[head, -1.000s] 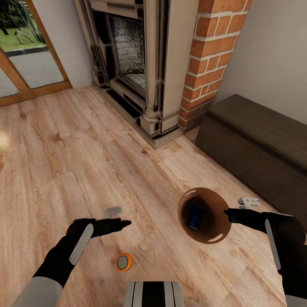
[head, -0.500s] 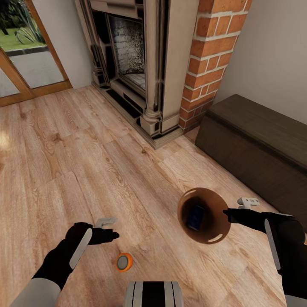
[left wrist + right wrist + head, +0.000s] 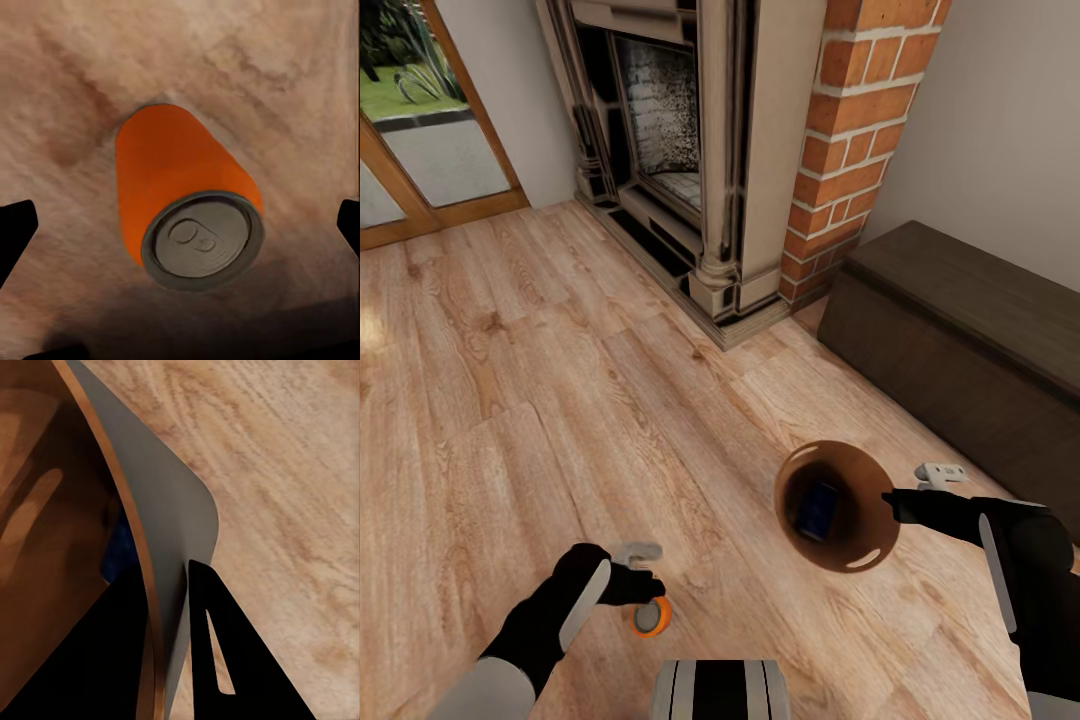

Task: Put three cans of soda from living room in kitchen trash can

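Our left gripper [image 3: 648, 580] has its jaws spread wide, one fingertip [image 3: 16, 229] showing at each side of the left wrist view with an orange can [image 3: 184, 199] standing upright on the floor [image 3: 285, 82] between them, untouched by either finger. In the head view we see that same orange can [image 3: 652, 615] just in front of our base, its silvery top facing up, with the left gripper hanging right above and beside it. Our right gripper [image 3: 905, 497] is clamped on the rim of the trash can [image 3: 838, 505], and the right wrist view shows one dark finger [image 3: 225, 660] on the outer wall and the other inside, the thin copper edge [image 3: 139, 562] pinched between them. We hold the bin tilted above the wood plank floor [image 3: 510, 400], its dark mouth turned toward the head camera, and a blue can [image 3: 817, 510] lies inside it. Farther out, a brick fireplace [image 3: 760, 150] stands ahead, a low dark bench [image 3: 960, 340] runs along the wall to our right, and a glazed door [image 3: 420, 130] with a wooden frame sits at far left. We cannot tell where the third can is.
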Controlling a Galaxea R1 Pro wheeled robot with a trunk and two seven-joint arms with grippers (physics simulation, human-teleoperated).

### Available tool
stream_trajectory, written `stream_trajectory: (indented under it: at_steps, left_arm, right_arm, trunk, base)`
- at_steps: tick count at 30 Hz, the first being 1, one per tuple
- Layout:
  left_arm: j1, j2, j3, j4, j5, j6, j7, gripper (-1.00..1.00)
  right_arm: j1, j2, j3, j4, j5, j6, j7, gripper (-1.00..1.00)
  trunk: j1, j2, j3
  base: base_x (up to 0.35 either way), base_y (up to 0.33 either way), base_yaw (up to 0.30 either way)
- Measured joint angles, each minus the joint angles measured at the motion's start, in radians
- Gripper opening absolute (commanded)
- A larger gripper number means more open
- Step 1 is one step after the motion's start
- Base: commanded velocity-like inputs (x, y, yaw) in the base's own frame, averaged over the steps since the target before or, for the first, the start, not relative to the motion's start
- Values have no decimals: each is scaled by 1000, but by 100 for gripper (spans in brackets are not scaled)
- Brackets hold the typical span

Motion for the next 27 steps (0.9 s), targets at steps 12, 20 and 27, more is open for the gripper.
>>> stream_trajectory:
  at_steps: [12, 20, 27]
  left_arm:
    - [0, -11, -3, 70, -10, -59, 6, 100]
    - [0, -16, -7, 83, -9, -82, 9, 100]
    - [-1, -55, -7, 196, -13, -147, 18, 100]
  right_arm:
    - [0, 1, 0, 0, 0, 0, 2, -100]
    - [0, 1, 6, 0, 2, -1, 3, -100]
    - [0, 1, 19, 0, 0, 0, 3, -100]
  trunk:
    - [0, 0, 0]
    - [0, 0, 0]
    - [0, 0, 0]
  base:
    - [0, 0, 0]
    - [0, 0, 0]
    - [0, 0, 0]
